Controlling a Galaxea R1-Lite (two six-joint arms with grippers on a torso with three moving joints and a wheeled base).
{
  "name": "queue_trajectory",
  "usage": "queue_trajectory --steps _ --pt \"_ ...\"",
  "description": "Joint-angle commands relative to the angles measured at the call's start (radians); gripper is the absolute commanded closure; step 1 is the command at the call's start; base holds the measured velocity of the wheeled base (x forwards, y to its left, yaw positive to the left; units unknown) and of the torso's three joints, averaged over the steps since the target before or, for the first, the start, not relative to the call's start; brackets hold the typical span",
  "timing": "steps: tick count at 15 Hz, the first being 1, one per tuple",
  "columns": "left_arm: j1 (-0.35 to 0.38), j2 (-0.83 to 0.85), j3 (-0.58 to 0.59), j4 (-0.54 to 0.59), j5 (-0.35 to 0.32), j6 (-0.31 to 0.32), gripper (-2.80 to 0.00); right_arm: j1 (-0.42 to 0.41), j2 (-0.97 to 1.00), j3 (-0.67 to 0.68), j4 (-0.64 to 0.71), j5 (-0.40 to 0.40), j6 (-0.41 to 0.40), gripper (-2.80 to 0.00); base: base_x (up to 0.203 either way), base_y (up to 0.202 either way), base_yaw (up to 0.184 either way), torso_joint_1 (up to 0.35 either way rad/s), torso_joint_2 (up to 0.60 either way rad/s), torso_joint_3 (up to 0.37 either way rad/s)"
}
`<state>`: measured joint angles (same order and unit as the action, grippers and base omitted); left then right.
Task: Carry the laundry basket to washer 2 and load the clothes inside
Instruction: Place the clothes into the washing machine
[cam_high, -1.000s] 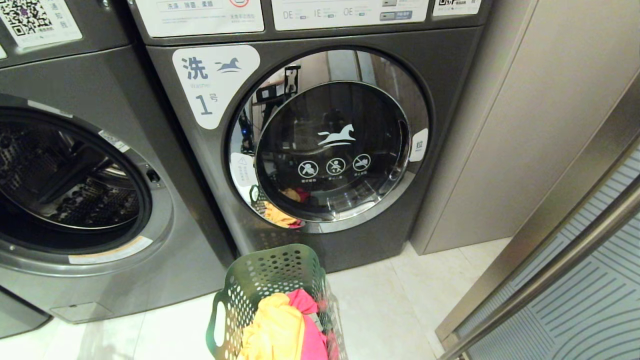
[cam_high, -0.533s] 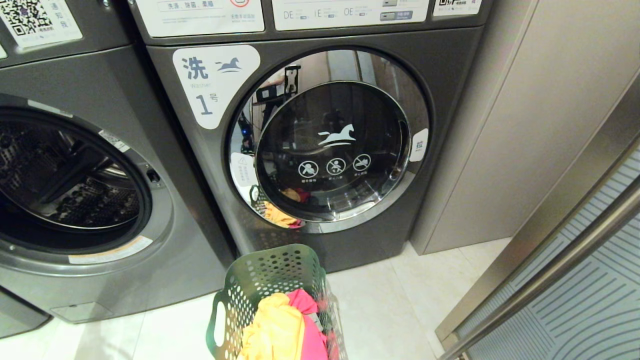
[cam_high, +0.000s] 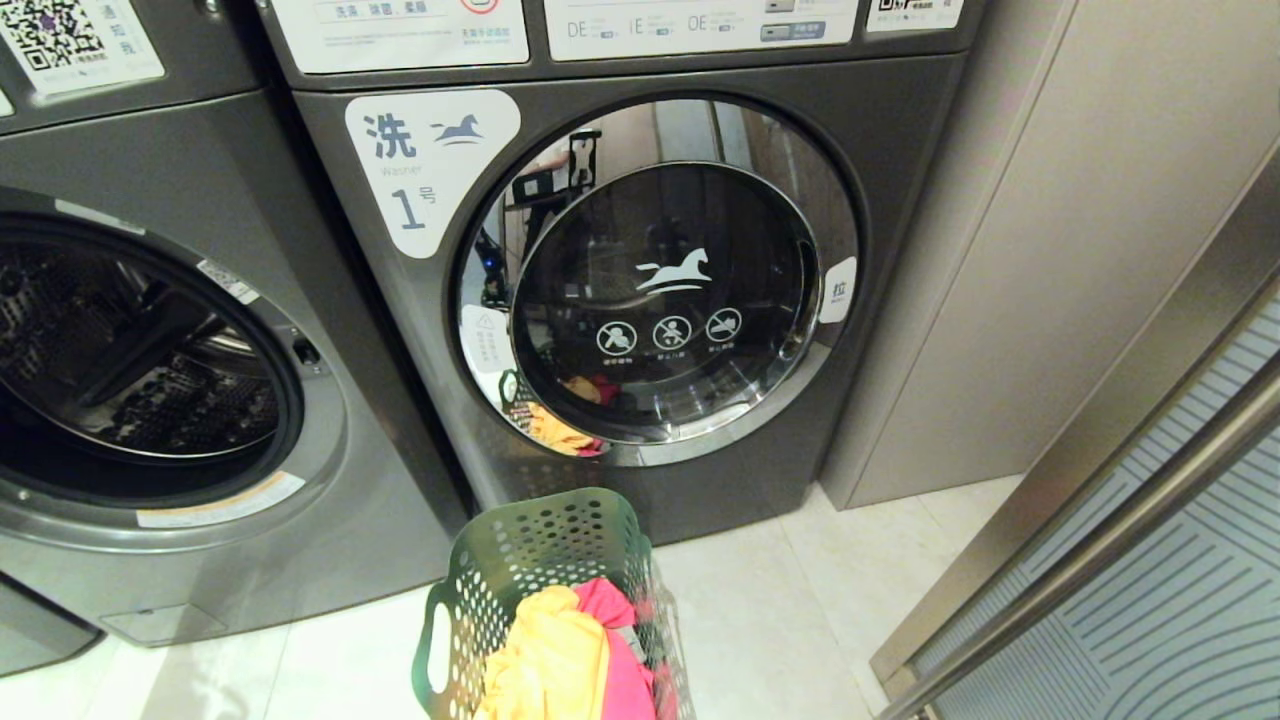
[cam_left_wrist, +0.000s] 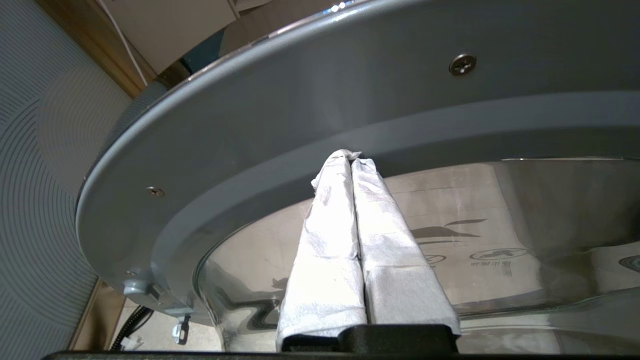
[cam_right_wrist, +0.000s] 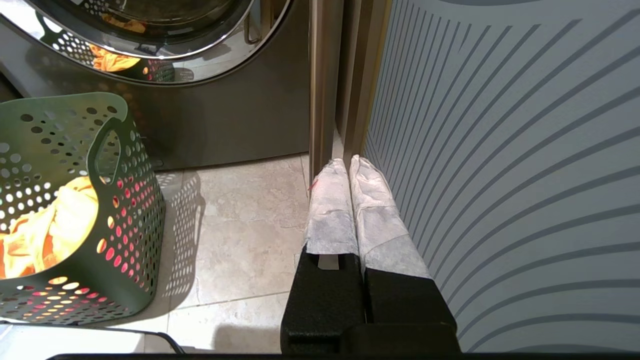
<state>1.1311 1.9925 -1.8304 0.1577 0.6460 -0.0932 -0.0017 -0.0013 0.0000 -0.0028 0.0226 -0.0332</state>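
The green laundry basket (cam_high: 520, 560) stands on the floor in front of the shut washer labelled 1 (cam_high: 425, 170). It holds the clothes: a yellow-orange garment (cam_high: 550, 660) and a pink-red one (cam_high: 625, 670). To the left a washer stands with its drum (cam_high: 130, 350) open; its number label is out of view. My left gripper (cam_left_wrist: 352, 156) is shut and empty, its tips at the grey inner ring (cam_left_wrist: 240, 150) of an open washer door, just above the glass bowl (cam_left_wrist: 500, 210). My right gripper (cam_right_wrist: 348, 161) is shut and empty, low beside the basket (cam_right_wrist: 130, 210). Neither arm shows in the head view.
A striped wall panel (cam_right_wrist: 500, 150) runs close along the right gripper, with a metal frame post (cam_right_wrist: 325, 75) ahead of it. A beige cabinet side (cam_high: 1010, 250) stands right of washer 1. Pale floor tiles (cam_high: 780, 600) lie between the basket and the panel.
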Motion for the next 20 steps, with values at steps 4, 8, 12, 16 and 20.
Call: queue_trajectory --steps 4,8,12,16,20 --pt "-0.039 0.043 -0.052 0.002 0.053 -0.003 0.0 0.0 0.0 0.0 0.0 0.0 -0.001 0.0 0.0 0.0 0.0 0.0 0.0 0.0" --pt "-0.048 0.019 -0.052 0.083 0.052 -0.019 0.0 0.0 0.0 0.0 0.0 0.0 -0.001 0.0 0.0 0.0 0.0 0.0 0.0 0.0" --pt "-0.069 -0.048 -0.053 0.082 0.068 0.013 0.0 0.0 0.0 0.0 0.0 0.0 -0.001 0.0 0.0 0.0 0.0 0.0 0.0 0.0" --pt "-0.076 -0.012 -0.053 -0.25 0.109 0.133 0.0 0.0 0.0 0.0 0.0 0.0 -0.001 0.0 0.0 0.0 0.0 0.0 0.0 0.0" --pt "-0.077 -0.038 -0.053 -0.255 0.108 0.151 0.0 0.0 0.0 0.0 0.0 0.0 -0.001 0.0 0.0 0.0 0.0 0.0 0.0 0.0"
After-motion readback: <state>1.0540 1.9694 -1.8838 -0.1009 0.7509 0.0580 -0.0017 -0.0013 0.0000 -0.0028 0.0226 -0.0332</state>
